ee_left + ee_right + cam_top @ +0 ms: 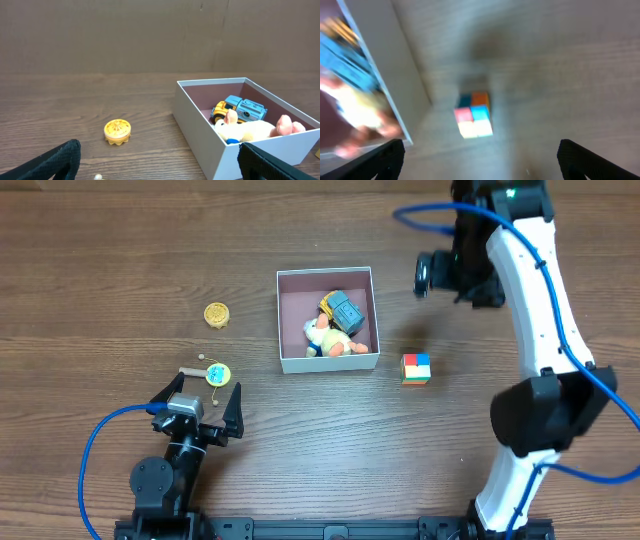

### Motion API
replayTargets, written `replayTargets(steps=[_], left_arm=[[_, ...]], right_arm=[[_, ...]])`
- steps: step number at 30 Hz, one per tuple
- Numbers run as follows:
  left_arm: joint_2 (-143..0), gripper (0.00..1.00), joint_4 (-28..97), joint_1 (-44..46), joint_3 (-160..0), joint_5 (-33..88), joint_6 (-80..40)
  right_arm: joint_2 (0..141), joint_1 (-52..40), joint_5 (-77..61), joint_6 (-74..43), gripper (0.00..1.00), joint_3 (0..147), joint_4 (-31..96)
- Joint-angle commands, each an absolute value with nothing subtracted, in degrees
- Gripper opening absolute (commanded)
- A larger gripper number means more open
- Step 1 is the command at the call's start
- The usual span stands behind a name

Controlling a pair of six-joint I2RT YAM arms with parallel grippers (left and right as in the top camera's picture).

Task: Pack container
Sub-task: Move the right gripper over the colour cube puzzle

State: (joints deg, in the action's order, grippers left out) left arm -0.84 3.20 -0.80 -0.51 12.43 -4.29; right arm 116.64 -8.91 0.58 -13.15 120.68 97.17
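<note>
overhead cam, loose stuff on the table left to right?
yellow round token → container → multicolour cube

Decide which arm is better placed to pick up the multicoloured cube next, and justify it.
Right. The cube lies right of the container, in front of the open right gripper in its wrist view. The left gripper sits on the container's far side, beside a blue-yellow disc.
</note>
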Motion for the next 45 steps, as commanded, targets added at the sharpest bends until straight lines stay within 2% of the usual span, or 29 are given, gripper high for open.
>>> replayTargets(steps=[1, 8, 11, 20, 27, 36, 45], left_arm=[[-0.32, 1.0, 3.14, -1.06, -0.27, 12.45, -4.71], [-0.32, 1.0, 3.14, -1.06, -0.27, 12.45, -4.71], [-0.32, 1.0, 3.14, -1.06, -0.27, 12.45, -4.71], [-0.32, 1.0, 3.11, -1.06, -0.27, 12.45, -4.71], [-0.32, 1.0, 3.14, -1.06, -0.27, 12.45, -4.71], [-0.32, 1.0, 3.14, -1.06, -0.27, 12.45, -4.73], [-0.32, 1.0, 3.14, -1.06, -0.27, 12.45, -4.71]], right_arm=[[104.51, -8.86, 3.77, -12.86, 1.0, 112.99, 97.08], [92.79, -9.08, 1.91, -10.87, 1.0, 99.13, 93.32], [92.16, -9.32, -0.86, -6.44, 1.0, 92.99, 89.6], [92.38, -9.37, -1.56, -6.35, 1.0, 77.49, 76.53], [92.42, -9.85, -1.1, -6.13, 1.0, 76.55, 73.91], [93.06, -15.68, 3.75, -8.78, 1.0, 76.44, 71.44], [97.56, -15.77, 3.68, -8.8, 1.0, 76.44, 70.52]])
